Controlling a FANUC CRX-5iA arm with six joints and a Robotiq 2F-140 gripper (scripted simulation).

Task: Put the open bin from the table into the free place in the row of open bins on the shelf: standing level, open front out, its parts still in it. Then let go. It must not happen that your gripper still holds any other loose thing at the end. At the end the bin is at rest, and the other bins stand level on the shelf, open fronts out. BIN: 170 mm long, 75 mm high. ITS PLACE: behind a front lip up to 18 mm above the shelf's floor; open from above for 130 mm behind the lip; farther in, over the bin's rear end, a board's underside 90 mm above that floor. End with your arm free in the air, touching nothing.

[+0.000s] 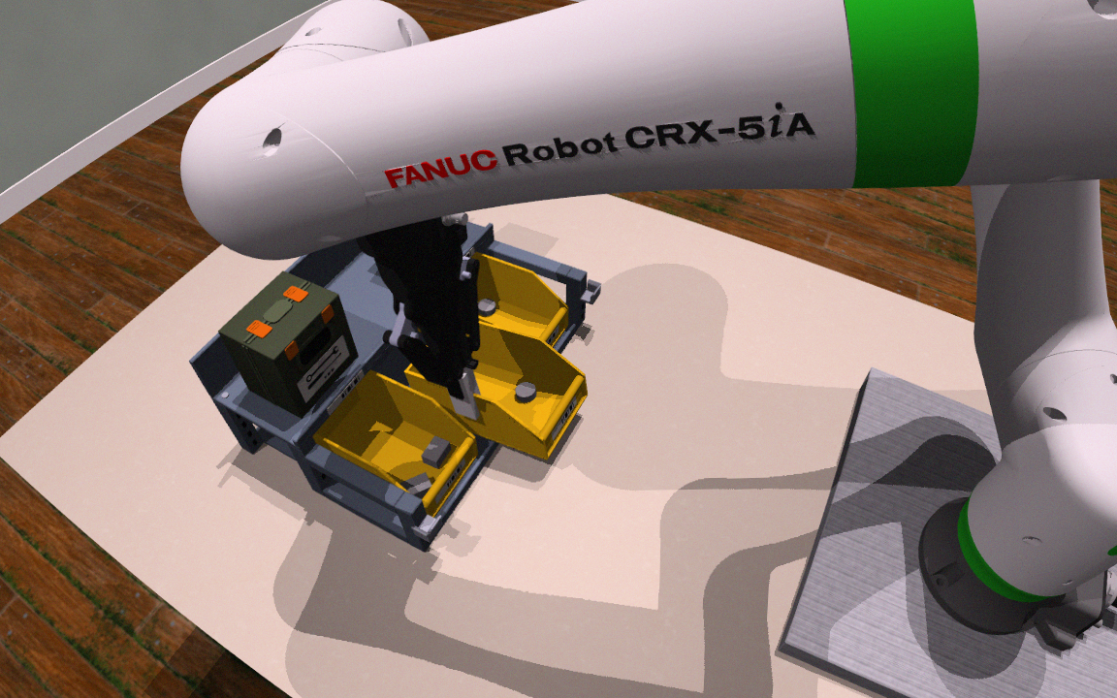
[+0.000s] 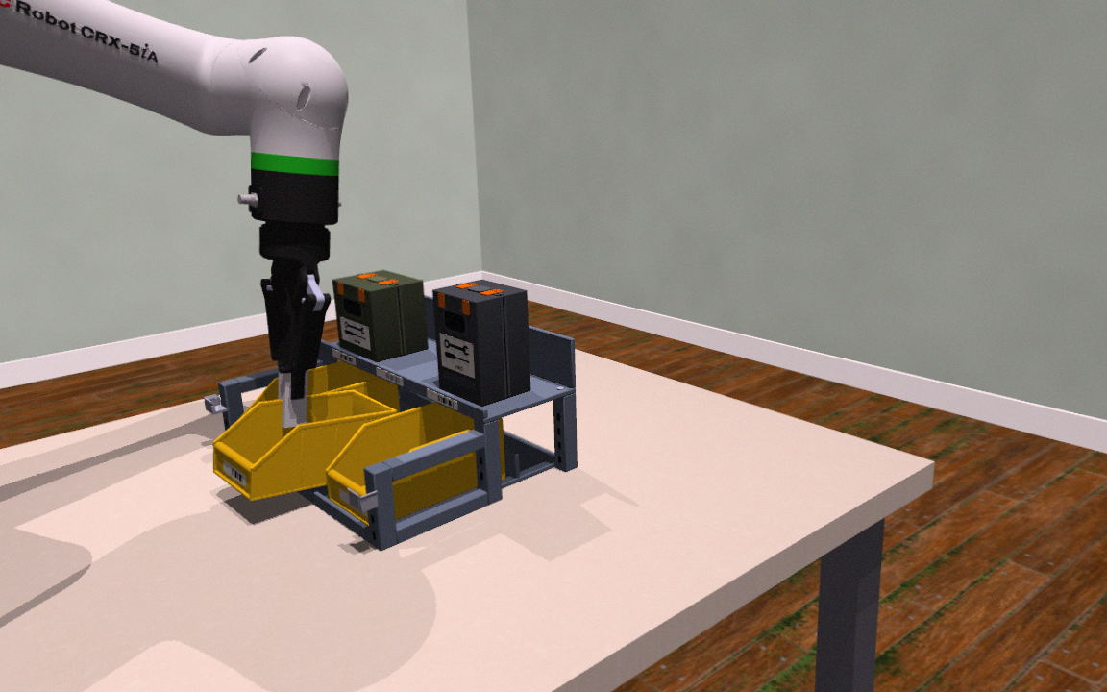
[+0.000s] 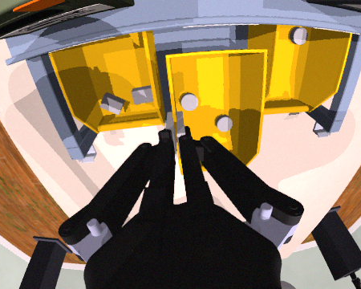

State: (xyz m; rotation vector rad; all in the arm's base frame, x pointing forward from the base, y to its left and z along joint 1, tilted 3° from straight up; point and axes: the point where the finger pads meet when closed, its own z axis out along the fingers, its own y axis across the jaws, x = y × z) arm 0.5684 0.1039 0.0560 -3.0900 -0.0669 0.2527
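Note:
My gripper is shut on one side wall of the yellow open bin. The held bin is off the table, open front outward, its front part out beyond the shelf. Its rear end is between the two other bins, in front of the upper board; its front looks higher than its rear. Two round grey parts lie in it. The floor of the free place is mostly hidden under it.
A yellow bin with grey blocks stands close on the gripper's side. Another bin with a round part stands on the other side. A green toolbox and a dark toolbox stand on the upper board.

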